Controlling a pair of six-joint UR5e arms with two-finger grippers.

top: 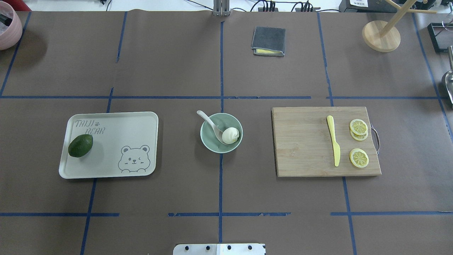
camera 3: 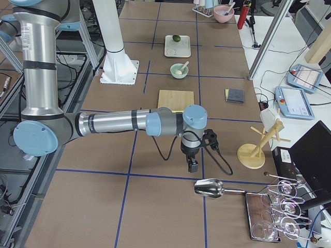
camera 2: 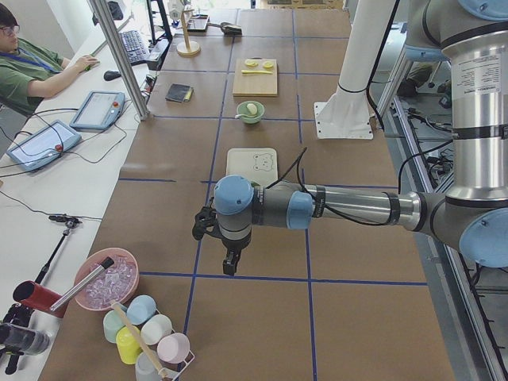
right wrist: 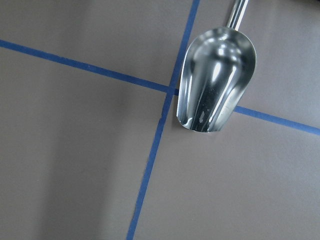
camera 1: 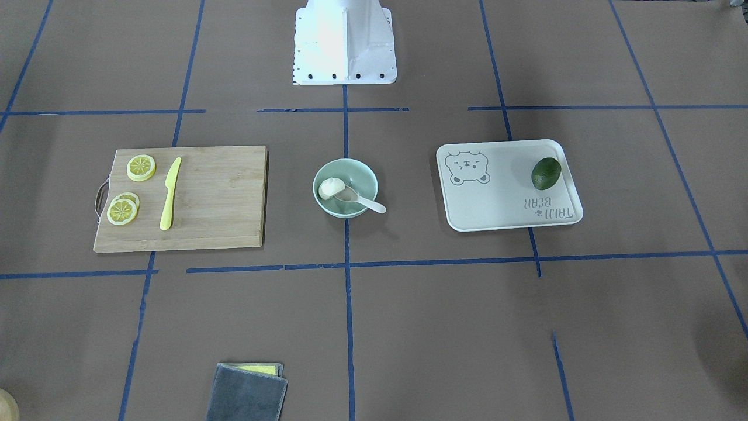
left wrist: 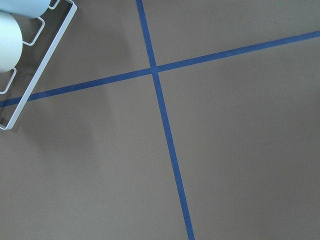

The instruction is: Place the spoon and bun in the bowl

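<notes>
The pale mint-green bowl (camera 1: pixel 367 175) stands at the table's middle. The white bun (camera 1: pixel 331 187) lies inside it. The off-white spoon (camera 1: pixel 363 202) rests in the bowl with its scoop by the bun and its handle over the rim. They also show in the overhead view: bowl (top: pixel 212 147), bun (top: pixel 230 135), spoon (top: pixel 208 119). My left gripper (camera 2: pixel 228 266) hangs far off at the table's left end. My right gripper (camera 3: pixel 192 166) hangs far off at the right end. Both show only in the side views, so I cannot tell whether they are open or shut.
A wooden cutting board (top: pixel 304 141) holds a yellow knife (top: pixel 334 144) and lemon slices (top: pixel 358 157). A tray (top: pixel 116 127) holds a dark green avocado (top: pixel 80 145). A grey cloth (top: pixel 268 41) lies far back. A metal scoop (right wrist: pixel 215 90) lies under the right wrist.
</notes>
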